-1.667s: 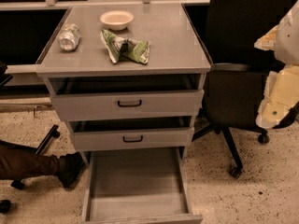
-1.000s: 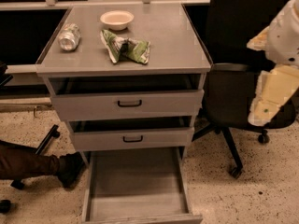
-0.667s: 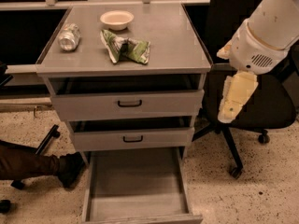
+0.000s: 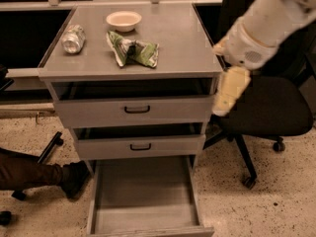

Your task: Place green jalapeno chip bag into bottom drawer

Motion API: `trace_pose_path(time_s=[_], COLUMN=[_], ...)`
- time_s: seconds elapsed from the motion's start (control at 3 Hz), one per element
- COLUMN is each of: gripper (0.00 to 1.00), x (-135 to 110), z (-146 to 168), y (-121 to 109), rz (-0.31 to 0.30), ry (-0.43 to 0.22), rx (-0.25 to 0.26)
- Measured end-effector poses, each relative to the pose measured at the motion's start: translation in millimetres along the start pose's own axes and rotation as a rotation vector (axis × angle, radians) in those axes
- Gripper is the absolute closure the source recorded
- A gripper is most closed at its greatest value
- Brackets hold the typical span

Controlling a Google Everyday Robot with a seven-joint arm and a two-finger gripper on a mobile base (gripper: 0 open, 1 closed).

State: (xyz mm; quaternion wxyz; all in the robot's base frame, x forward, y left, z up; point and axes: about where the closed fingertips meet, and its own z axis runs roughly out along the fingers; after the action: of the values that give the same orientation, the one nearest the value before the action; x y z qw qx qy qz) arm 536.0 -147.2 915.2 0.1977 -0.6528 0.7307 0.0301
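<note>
The green jalapeno chip bag, crumpled green and white, lies on the grey cabinet top, left of centre. The bottom drawer is pulled out, showing a bare grey interior. My gripper hangs point-down at the cabinet's right front corner, above the level of its top, on the cream arm coming from the upper right. It is to the right of the bag and higher than it, not touching it, and holds nothing I can see.
A crushed silver can and a cream bowl also sit on the cabinet top. Two shallower drawers with black handles are above the open one. A black office chair stands right; a person's leg and shoe lie left.
My arm has swung left from the frame's right edge across the chair to the cabinet's right front corner. The bag, can, bowl and drawers have not moved.
</note>
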Motion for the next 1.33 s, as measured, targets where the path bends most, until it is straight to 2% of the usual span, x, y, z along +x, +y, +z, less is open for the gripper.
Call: trace_pose_path(time_s=[0.33, 0.67, 1.0, 1.33], gripper=[0.0, 0.0, 0.0, 0.0], x=[-42.9, -96.1, -96.7, -127.8], z=[40.4, 75.1, 75.9, 99.2], y=[-66.8, -127.1, -127.2, -149.2], rz=[-0.027, -0.027, -0.028, -0.074], ry=[-0.125, -0.238, -0.238, -0.304], rx=[0.061, 0.174, 0.173, 0.181])
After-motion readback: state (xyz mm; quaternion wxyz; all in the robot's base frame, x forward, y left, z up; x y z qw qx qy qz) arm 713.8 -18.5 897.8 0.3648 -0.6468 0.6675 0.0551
